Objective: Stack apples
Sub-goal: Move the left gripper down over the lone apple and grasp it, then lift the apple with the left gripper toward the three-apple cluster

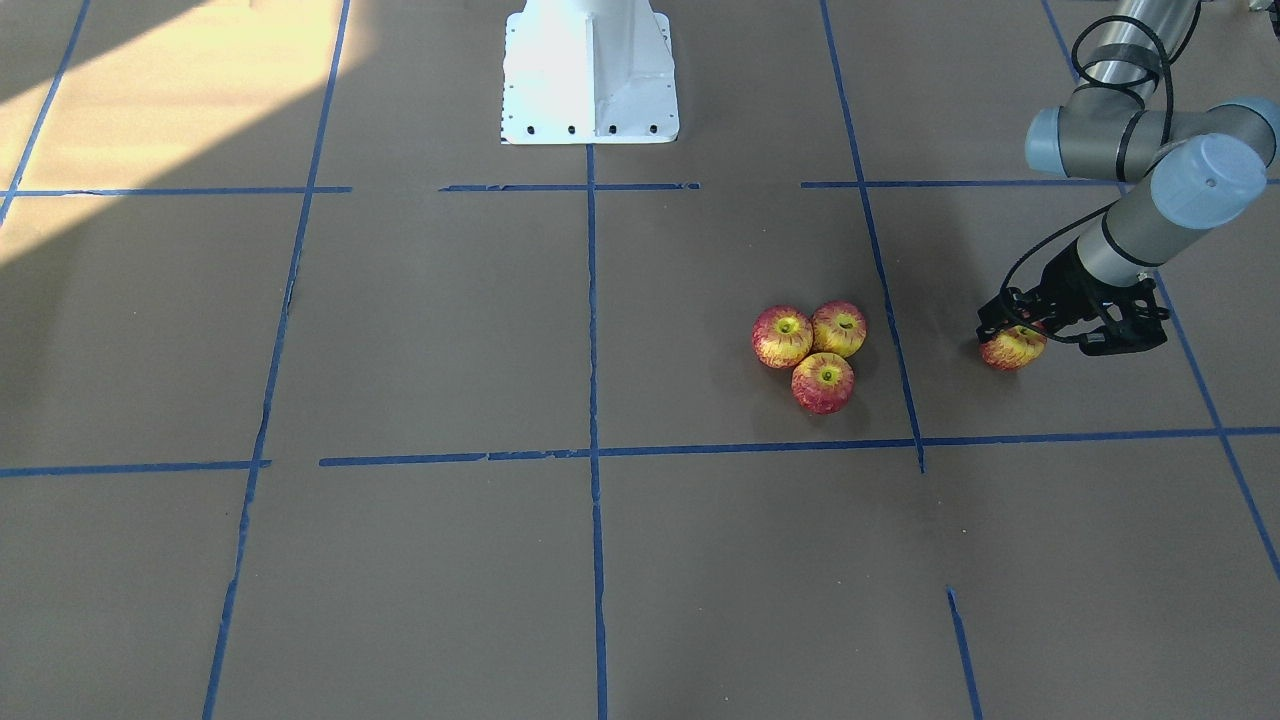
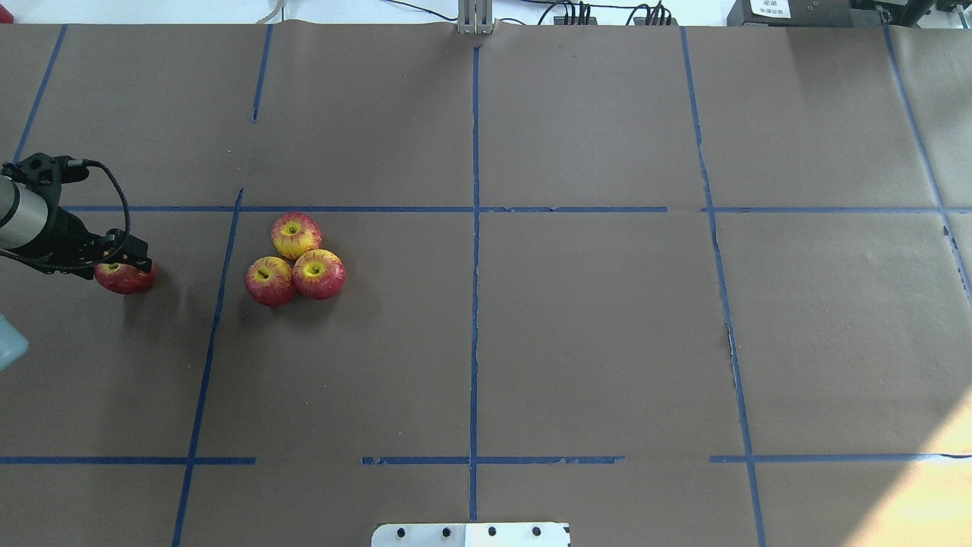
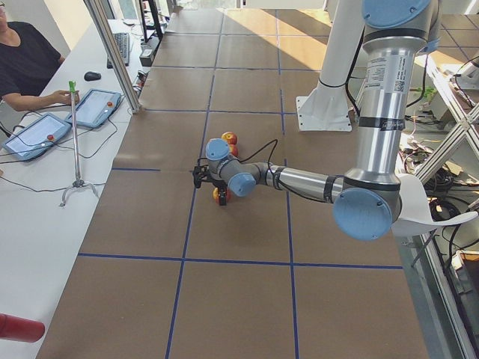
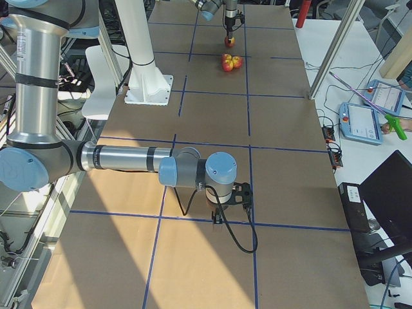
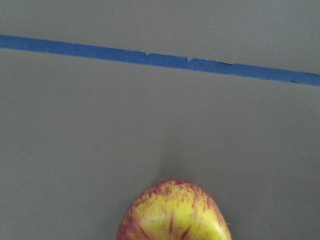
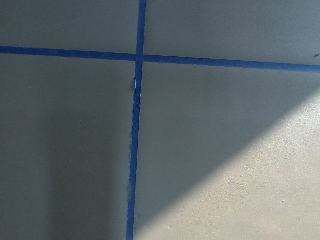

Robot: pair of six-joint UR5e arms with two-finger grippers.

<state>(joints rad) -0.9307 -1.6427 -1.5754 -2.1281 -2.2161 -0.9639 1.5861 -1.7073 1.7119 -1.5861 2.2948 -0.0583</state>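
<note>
- three small round red-and-yellow toy apples [image 2: 318, 273] sit touching in a cluster on the brown paper-covered table [image 2: 577, 342].
- a fourth apple [image 2: 125, 278] lies well apart, under the black left gripper [image 2: 121, 262]; can't tell whether its fingers clamp it.
- right gripper [image 4: 232, 203]: opening can't be told.

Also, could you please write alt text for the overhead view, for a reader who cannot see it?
Three red-and-yellow apples sit touching in a cluster on a brown table marked with blue tape lines; at the left edge, the left arm's tool is down over a fourth apple.
</note>
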